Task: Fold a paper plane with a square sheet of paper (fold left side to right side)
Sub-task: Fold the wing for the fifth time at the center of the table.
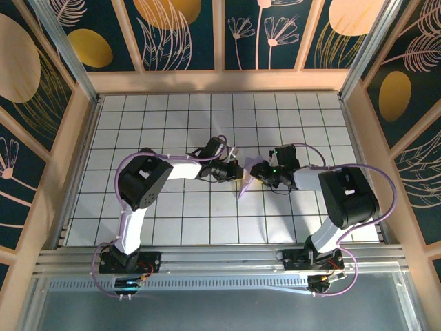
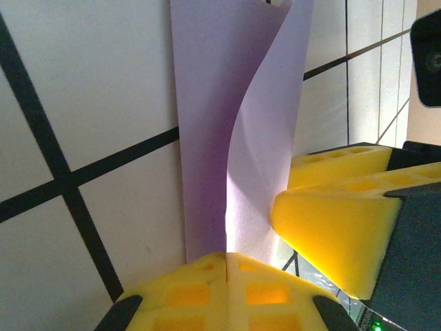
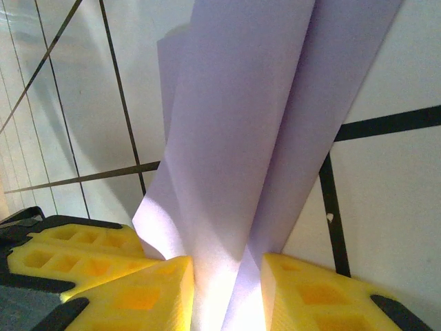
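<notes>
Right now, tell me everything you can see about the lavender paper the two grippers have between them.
The lavender paper is thin, plain and unmarked, folded into a narrow, long strip of curling layers. It rests on the white grid table in the middle, between the arms. The left gripper is shut on one end, its yellow pads pressed together. The right gripper straddles the other end, pads slightly apart around the fold.

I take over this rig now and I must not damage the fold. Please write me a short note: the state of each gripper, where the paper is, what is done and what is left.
Left gripper: shut on the paper, pinching one edge.
Right gripper: jaws partly open, with the paper standing between the yellow pads; they are not closed on it.
Paper: resting on the grid table, mid-table between both grippers, bent into several layers.
Done: folds started; creases visible.
Left: no finished dart shape is visible yet. Continue folding, then flatten.
</notes>
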Robot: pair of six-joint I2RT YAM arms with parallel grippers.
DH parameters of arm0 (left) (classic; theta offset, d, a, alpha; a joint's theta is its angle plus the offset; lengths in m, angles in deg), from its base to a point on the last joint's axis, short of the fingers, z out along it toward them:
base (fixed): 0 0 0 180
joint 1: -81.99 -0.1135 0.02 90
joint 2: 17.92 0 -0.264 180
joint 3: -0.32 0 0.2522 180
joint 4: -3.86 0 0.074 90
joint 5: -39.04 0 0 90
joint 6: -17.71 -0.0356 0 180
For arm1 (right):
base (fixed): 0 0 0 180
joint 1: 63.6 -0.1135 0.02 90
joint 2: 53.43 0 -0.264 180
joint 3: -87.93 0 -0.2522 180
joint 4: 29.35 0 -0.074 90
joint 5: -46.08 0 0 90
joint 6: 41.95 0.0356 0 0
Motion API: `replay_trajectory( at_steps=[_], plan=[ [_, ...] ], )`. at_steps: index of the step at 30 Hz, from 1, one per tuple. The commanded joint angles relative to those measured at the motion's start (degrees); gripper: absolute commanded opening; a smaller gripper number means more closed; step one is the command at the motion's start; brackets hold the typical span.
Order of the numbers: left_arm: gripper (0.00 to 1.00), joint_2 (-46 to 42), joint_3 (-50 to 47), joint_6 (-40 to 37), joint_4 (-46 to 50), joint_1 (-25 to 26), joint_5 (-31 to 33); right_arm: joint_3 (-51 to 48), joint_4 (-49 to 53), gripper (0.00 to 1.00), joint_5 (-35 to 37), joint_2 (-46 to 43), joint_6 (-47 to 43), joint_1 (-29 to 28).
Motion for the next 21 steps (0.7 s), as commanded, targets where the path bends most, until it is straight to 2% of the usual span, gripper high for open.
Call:
replay_trajectory(
  at_steps=[1, 21],
  plan=[
    [0.01, 1.62, 1.62, -2.17, 2.03, -0.25, 0.76, 0.43, -0.43, 0.32, 6.71, 5.77, -3.04, -2.31],
    [0.02, 0.19, 2.09, -4.00, 3.26, -0.26, 0.73, 6.87, 4.27, 0.32, 9.03, 7.42, -9.96, -2.30]
  ],
)
